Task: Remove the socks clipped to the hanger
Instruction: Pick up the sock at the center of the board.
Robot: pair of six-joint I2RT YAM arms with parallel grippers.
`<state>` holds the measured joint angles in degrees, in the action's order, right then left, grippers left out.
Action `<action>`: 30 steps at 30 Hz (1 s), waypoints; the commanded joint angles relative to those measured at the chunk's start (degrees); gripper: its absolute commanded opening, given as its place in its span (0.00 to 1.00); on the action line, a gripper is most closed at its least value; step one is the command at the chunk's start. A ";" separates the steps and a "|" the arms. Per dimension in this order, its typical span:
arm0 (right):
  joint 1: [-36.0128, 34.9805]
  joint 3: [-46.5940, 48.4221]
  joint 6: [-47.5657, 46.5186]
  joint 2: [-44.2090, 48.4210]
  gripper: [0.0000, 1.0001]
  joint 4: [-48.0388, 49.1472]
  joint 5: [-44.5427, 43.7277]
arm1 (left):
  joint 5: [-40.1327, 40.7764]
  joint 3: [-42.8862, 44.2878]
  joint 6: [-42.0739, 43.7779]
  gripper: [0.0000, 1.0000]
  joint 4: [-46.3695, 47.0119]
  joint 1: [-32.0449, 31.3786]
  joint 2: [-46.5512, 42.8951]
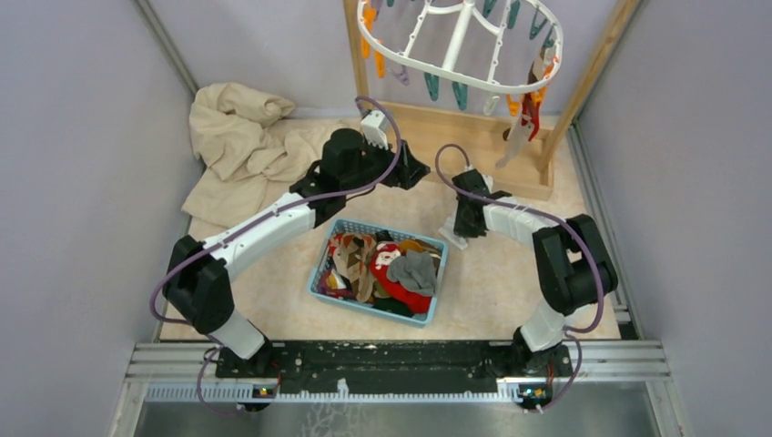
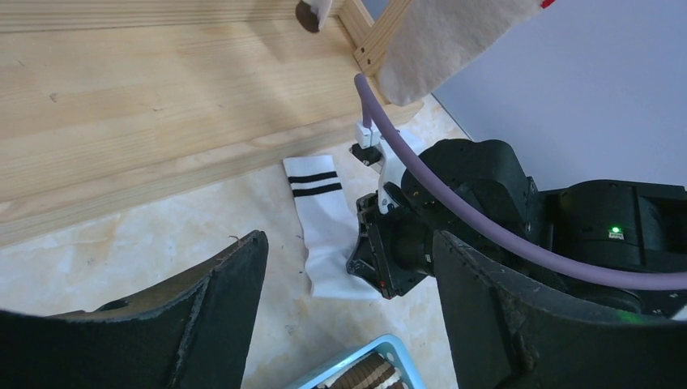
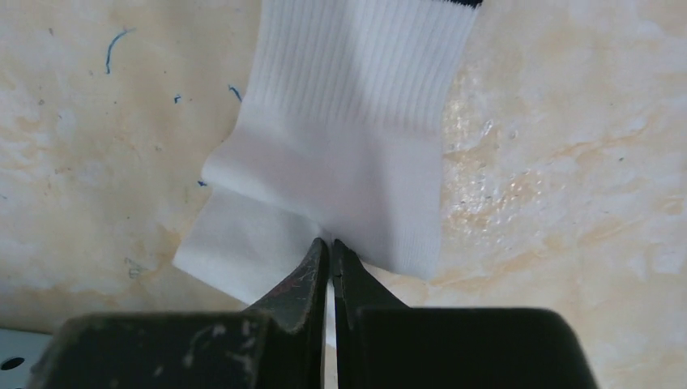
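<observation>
The white hanger (image 1: 414, 66) with coloured clips hangs at the top under the wooden rack. A few socks (image 1: 526, 116) still hang from clips on its right side, and a cream one (image 2: 454, 40) dangles in the left wrist view. A white sock with two black stripes (image 3: 348, 138) (image 2: 328, 219) lies flat on the table by the rack's base. My right gripper (image 3: 330, 243) (image 1: 464, 228) is down on it, shut, pinching a fold of its lower end. My left gripper (image 2: 350, 243) (image 1: 414, 171) hovers open just left of it, holding nothing.
A light blue basket (image 1: 320, 273) full of mixed socks stands on the table between the arms. A large beige cloth (image 1: 246, 137) lies heaped at the back left. The wooden rack's base board (image 1: 455, 123) runs along the back, with grey walls on both sides.
</observation>
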<state>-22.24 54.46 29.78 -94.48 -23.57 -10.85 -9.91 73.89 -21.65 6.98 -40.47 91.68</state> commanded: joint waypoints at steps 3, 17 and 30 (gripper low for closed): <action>1.06 3.00 -3.77 7.11 0.00 0.74 -0.68 | 0.11 -0.50 1.16 0.80 -0.80 0.85 -3.28; -8.18 16.21 -10.58 32.14 0.00 -9.55 9.93 | 1.29 -0.94 2.42 0.80 -3.65 2.72 -6.93; -28.16 15.91 -6.90 31.96 0.00 -4.41 16.30 | 3.84 -2.12 3.81 0.82 -8.90 7.29 -13.98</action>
<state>-48.73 72.38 21.23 -61.69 -32.42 3.84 -7.35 73.01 -19.00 0.36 -34.48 79.99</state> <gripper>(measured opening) 0.011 0.812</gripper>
